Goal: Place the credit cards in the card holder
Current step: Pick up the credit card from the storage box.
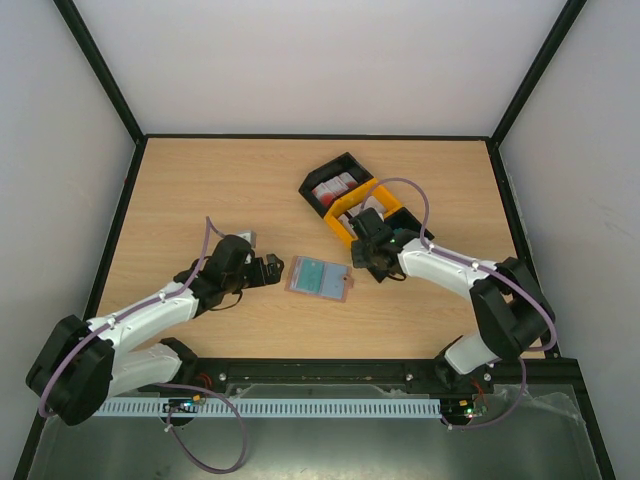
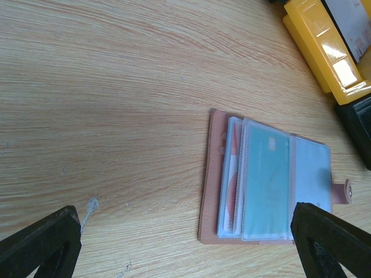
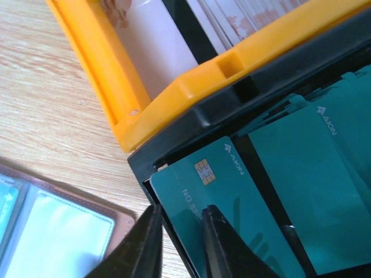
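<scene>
1. While the card holder lies spread open on the tabletop between the two arms, the left jaws hang just beside its left edge, as wide as they go and empty; my guess is they wait there to steady the holder when a card goes in
2. The left wrist view shows the holder's clear sleeves; a teal card sits in the top one, red-and-white edges show beneath it, and the snap tab sticks out at the side
3. Just beyond the holder, the right jaws reach into the near black tray; they are drawn nearly together astride the near edge of a teal credit card; whether they pinch it I cannot tell; the cards lean there, so an edge is offered
4. From overhead the wrist hides that tray; only the right wrist view shows its teal stack
5. Farther off sit the yellow tray and a far black tray holding red-and-white cards
</scene>
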`<state>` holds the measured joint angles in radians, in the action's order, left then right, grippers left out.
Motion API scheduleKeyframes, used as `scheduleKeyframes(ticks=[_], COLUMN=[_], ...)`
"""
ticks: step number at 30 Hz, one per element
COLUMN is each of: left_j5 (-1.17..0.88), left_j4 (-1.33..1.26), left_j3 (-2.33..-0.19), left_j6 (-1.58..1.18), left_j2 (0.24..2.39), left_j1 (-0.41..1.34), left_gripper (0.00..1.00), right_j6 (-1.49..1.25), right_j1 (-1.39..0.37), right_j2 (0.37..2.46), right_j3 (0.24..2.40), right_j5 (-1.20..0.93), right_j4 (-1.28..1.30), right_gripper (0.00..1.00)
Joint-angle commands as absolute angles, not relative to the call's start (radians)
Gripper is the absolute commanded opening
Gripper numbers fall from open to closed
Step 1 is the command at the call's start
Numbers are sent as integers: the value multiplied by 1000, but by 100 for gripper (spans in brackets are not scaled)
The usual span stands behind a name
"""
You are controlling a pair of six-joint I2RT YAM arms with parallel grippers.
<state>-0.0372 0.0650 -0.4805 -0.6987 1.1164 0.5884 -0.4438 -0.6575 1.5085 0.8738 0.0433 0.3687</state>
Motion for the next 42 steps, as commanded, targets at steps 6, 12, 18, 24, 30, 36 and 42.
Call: scheduleKeyframes(ticks=[6, 12, 18, 24, 30, 36, 42], left_j5=[-45, -51, -60, -66, -76, -103, -215], left_j4=[55, 50, 46, 40, 28, 9, -94], left_j3=[-472, -471, -471, -473, -476, -482, -456], left_j6=[-691, -692, -694, -696, -701, -711, -753], left_j2=[1124, 1131, 1131, 1127, 1141, 1141, 1021], left_j1=[583, 583, 583, 583, 584, 584, 583], left_gripper=[100, 100, 100, 100, 100, 100, 100], right_j6=[-465, -471, -472, -489, -511, -522, -595], right_j1=[-657, -656, -657, -657, -657, -657, -657], right_j2=[1498, 1458, 1427, 1366, 1218, 1050, 934], right_j3=[864, 865, 866, 867, 877, 853, 770], right_j5=[54, 67, 63, 161, 337, 260, -7], right_j4=[379, 389, 399, 400, 389, 292, 115], right_gripper=[11, 7, 3, 2, 2, 2, 2])
